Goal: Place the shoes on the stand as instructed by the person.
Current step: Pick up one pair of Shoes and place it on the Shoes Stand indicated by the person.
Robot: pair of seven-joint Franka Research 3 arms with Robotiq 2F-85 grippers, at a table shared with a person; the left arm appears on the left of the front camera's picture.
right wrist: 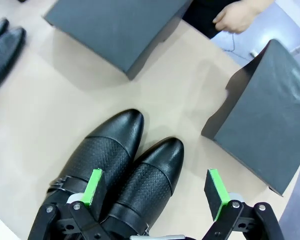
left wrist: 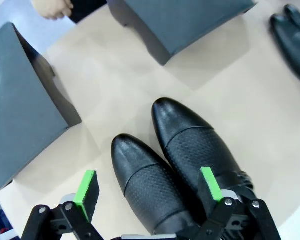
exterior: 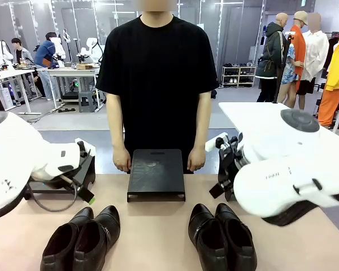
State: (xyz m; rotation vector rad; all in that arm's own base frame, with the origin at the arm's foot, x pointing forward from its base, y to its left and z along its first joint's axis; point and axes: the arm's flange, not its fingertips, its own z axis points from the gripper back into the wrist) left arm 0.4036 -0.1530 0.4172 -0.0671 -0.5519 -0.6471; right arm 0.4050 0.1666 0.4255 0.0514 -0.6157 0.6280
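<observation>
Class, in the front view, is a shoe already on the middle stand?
No: the left pair and right pair of shoes rest on the table before the stand.

A glass-panelled back wall (exterior: pixel 101 20) runs across twelve o'clock above a pale grey floor (exterior: pixel 73 121). White worktables (exterior: pixel 8 74) stand at ten o'clock, a low shelf rack (exterior: pixel 238 76) at one o'clock and another white table (exterior: pixel 246 110) at three. A beige tabletop (exterior: pixel 152 237) spreads across six o'clock.
</observation>
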